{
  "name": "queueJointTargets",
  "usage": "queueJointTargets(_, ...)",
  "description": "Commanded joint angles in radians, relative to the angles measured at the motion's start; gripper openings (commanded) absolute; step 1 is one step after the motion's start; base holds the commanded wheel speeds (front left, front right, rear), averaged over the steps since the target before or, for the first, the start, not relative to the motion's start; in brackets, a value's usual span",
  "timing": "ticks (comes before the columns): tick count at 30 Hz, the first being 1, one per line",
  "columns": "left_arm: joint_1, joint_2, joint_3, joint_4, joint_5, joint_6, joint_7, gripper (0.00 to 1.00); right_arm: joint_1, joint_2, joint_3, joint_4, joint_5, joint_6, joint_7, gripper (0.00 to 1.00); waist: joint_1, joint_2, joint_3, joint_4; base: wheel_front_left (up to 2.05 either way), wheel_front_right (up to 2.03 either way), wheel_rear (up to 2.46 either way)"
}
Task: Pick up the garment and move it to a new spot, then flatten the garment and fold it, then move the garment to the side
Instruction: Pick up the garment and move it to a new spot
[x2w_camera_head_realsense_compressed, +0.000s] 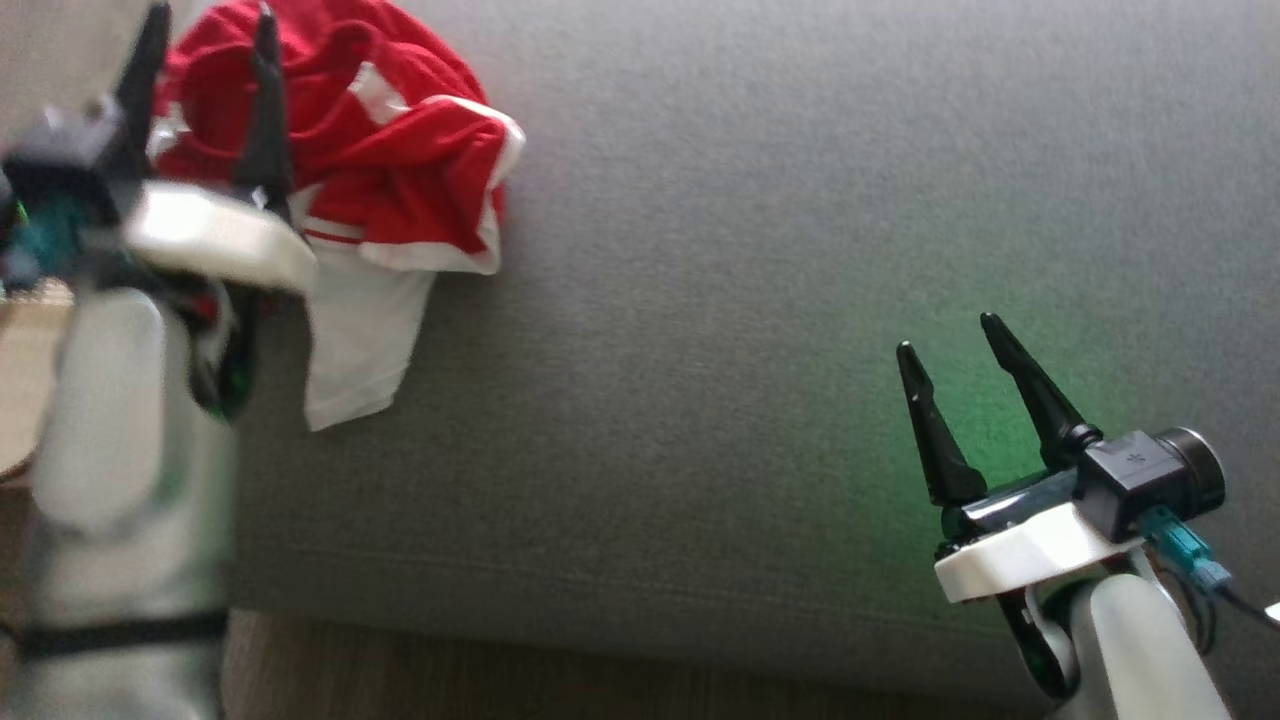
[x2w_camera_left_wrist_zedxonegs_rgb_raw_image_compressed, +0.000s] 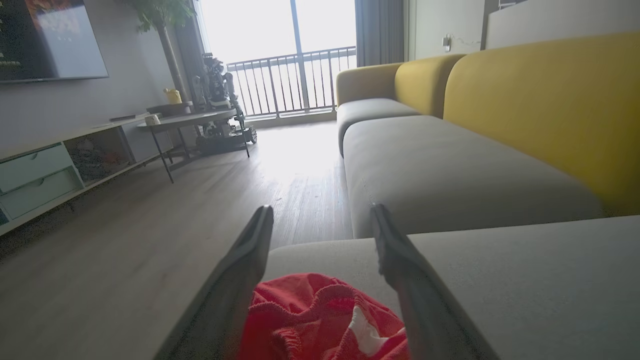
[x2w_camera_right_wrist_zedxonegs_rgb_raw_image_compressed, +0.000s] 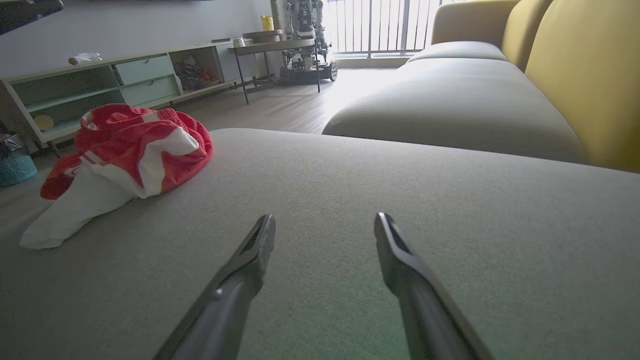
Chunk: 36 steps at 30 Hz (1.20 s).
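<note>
Grey sofa cushion (x2w_camera_head_realsense_compressed: 750, 300) holds a crumpled red-and-white garment (x2w_camera_head_realsense_compressed: 400, 150); left tool (x2w_camera_head_realsense_compressed: 212, 14) spread wide over it, right tool (x2w_camera_head_realsense_compressed: 947, 333) released, empty.

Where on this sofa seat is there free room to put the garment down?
The grey seat cushion is bare from the red and white garment across to the open right gripper. It is crowded at the cushion's left end, where the garment lies bunched below the open left gripper.
</note>
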Motion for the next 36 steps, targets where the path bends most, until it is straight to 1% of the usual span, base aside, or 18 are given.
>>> queueJointTargets(1,-0.084,0.054,0.029,0.002,-0.001,-0.007,0.022,1.00,-0.038,-0.010,0.021,-0.038,-0.001,0.000,-0.010,1.00,-0.0002,0.0000,0.034,-0.029,0.00,0.00,0.00)
queueJointTargets(6,-0.216,0.092,0.026,0.166,-0.010,-0.015,0.126,1.00,-0.056,-0.010,0.011,-0.049,0.002,0.000,-0.010,1.00,-0.0002,0.0000,0.081,-0.059,0.00,0.00,0.00)
queueJointTargets(11,-0.303,0.104,0.023,0.319,-0.049,-0.025,0.257,1.00,-0.068,-0.010,0.011,-0.054,0.005,0.000,-0.010,1.00,-0.0002,0.0000,0.111,-0.082,0.00,0.00,0.00)
queueJointTargets(16,-0.362,0.113,0.007,0.423,-0.107,-0.037,0.352,1.00,-0.075,-0.010,0.010,-0.056,0.009,0.000,-0.010,1.00,-0.0002,0.0000,0.129,-0.099,0.00,0.00,0.00)
queueJointTargets(20,-0.385,0.122,-0.038,0.489,-0.142,-0.040,0.439,1.00,-0.086,-0.010,0.012,-0.059,0.015,0.000,-0.010,1.00,-0.0002,0.0000,0.143,-0.110,0.00,0.00,0.00)
queueJointTargets(24,-0.394,0.144,-0.056,0.523,-0.166,-0.040,0.452,1.00,-0.098,-0.010,0.018,-0.059,0.024,0.000,-0.010,1.00,-0.0002,0.0000,0.154,-0.124,0.00,0.00,0.00)
queueJointTargets(29,-0.397,0.159,-0.071,0.566,-0.197,-0.041,0.426,1.00,-0.107,-0.010,0.013,-0.061,0.038,0.000,-0.010,1.00,-0.0002,0.0000,0.170,-0.145,0.00,0.00,0.00)
queueJointTargets(30,-0.395,0.160,-0.079,0.574,-0.207,-0.041,0.425,0.47,-0.107,-0.010,0.010,-0.061,0.039,0.000,-0.010,1.00,-0.0002,0.0000,0.171,-0.148,0.00,0.00,0.00)
queueJointTargets(31,-0.394,0.162,-0.085,0.577,-0.217,-0.041,0.419,0.00,-0.109,-0.010,0.008,-0.061,0.040,0.000,-0.010,1.00,-0.0002,0.0000,0.172,-0.151,0.00,0.00,0.00)
queueJointTargets(36,-0.389,0.175,-0.117,0.570,-0.279,-0.041,0.355,0.00,-0.111,-0.010,0.004,-0.056,0.044,0.000,-0.010,1.00,-0.0002,0.0000,0.161,-0.155,0.00,0.00,0.00)
